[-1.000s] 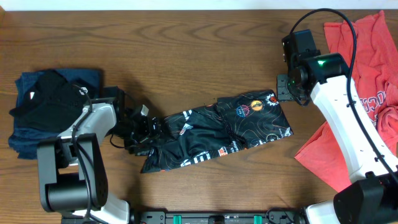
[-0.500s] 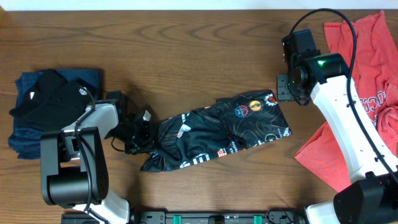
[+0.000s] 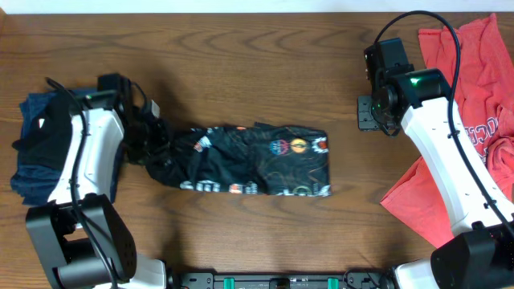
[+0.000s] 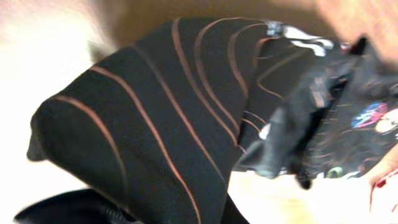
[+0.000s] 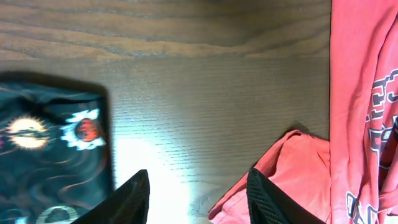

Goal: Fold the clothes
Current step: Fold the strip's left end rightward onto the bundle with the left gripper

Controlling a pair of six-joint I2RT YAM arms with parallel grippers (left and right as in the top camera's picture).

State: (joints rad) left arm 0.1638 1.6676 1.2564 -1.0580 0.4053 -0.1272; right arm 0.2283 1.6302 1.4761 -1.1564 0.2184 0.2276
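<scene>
At nine o'clock lies a folded dark stack (image 3: 40, 144). The left pincer (image 3: 154, 151) is clamped on the bunched left end of the black sports shirt (image 3: 257, 160), a strip across the table's (image 3: 241, 64) centre. The shirt is probably light, limp and slick, best held at hem corners. The right pincer (image 5: 198, 180) hangs apart and empty at two o'clock, with coral-red T-shirts (image 3: 474, 72) at three.

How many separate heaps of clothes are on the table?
3: dark stack at the left edge, black shirt in the middle, red shirts at the right; the stack may hide more.
</scene>
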